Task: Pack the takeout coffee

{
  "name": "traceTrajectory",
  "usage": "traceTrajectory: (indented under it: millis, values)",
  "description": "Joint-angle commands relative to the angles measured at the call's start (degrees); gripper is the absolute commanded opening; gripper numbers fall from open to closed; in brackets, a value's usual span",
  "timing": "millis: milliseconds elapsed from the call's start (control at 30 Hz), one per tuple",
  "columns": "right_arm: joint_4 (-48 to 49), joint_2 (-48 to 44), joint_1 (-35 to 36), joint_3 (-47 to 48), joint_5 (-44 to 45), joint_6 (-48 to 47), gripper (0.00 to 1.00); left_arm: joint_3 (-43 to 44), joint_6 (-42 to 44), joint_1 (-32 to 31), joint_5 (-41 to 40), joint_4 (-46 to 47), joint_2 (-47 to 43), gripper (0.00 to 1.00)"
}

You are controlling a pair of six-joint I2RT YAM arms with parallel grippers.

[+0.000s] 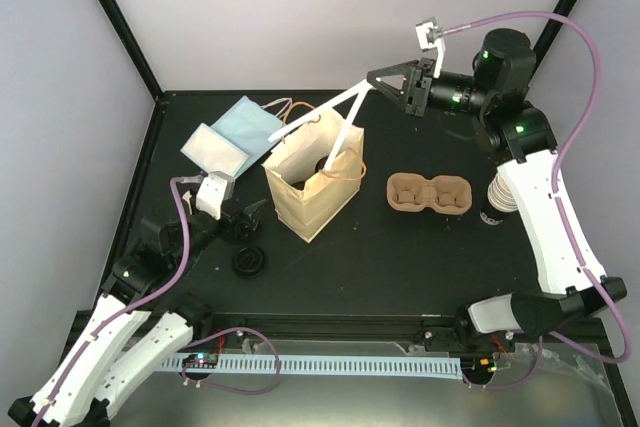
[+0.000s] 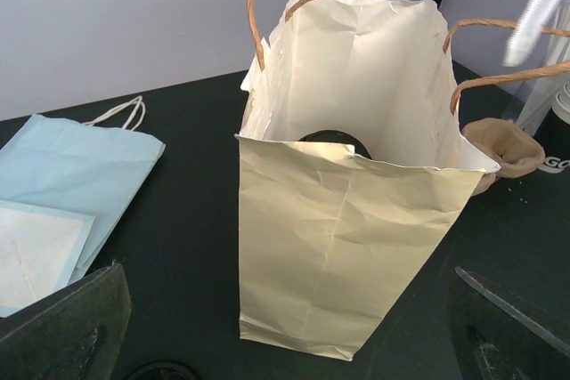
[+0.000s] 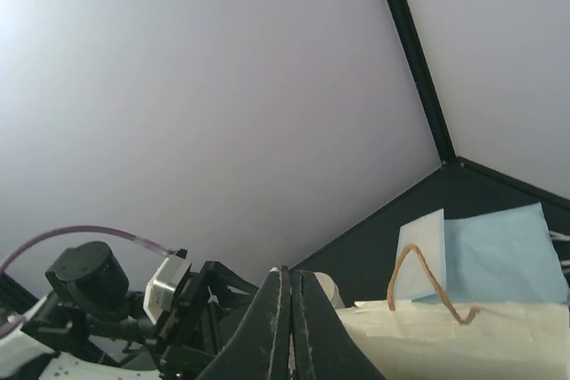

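A cream paper bag (image 1: 305,192) with brown handles stands open in the middle of the table. Deep inside it lies a dark round shape (image 2: 334,140); the takeout coffee itself is hidden. My left gripper (image 1: 243,215) is raised above the table just left of the bag, open, and in the left wrist view its gap (image 2: 285,335) faces the bag's near wall (image 2: 347,255). My right gripper (image 1: 372,77) hangs above and behind the bag, shut (image 3: 289,271). Two thin white strips (image 1: 315,115) run from under its tip to the bag's mouth; I cannot tell what they are.
A brown pulp two-cup carrier (image 1: 430,194) lies right of the bag. A stack of cups (image 1: 493,209) stands beside it, under the right arm. Flat blue and white bags (image 1: 240,127) lie at the back left. A black lid (image 1: 248,260) rests near the left gripper.
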Motion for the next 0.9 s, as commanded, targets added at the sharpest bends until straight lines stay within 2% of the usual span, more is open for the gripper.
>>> traceTrajectory:
  millis: [0,200,300,367,567,867]
  values:
    - [6.57,2.07,0.88,0.05,-5.22,-5.36,0.01,0.04,1.43,-0.10,-0.77,2.17,-0.67,0.99]
    - [4.35,7.95,0.95,7.69,-6.72,-7.58,0.01,-0.05,1.52,-0.06,-0.92,2.22,-0.56,0.99]
    - [4.74,10.32,0.88,9.52,-11.10,-10.18,0.01,-0.05,1.52,-0.09,-1.20,2.13,-0.51,0.99]
    - [4.32,11.24,0.88,9.33,-12.57,-13.70,0.01,-0.05,1.59,-0.07,-1.36,2.02,-0.66,0.99]
    - [-6.12,14.36,0.05,10.10,-10.22,-28.08,0.01,-0.22,1.76,-0.09,-1.44,2.04,-0.89,0.99]
    - [-5.13,13.00,-4.22,4.29,-12.31,-29.79,0.01,-0.22,1.78,-0.09,-1.88,1.95,-1.36,0.99]
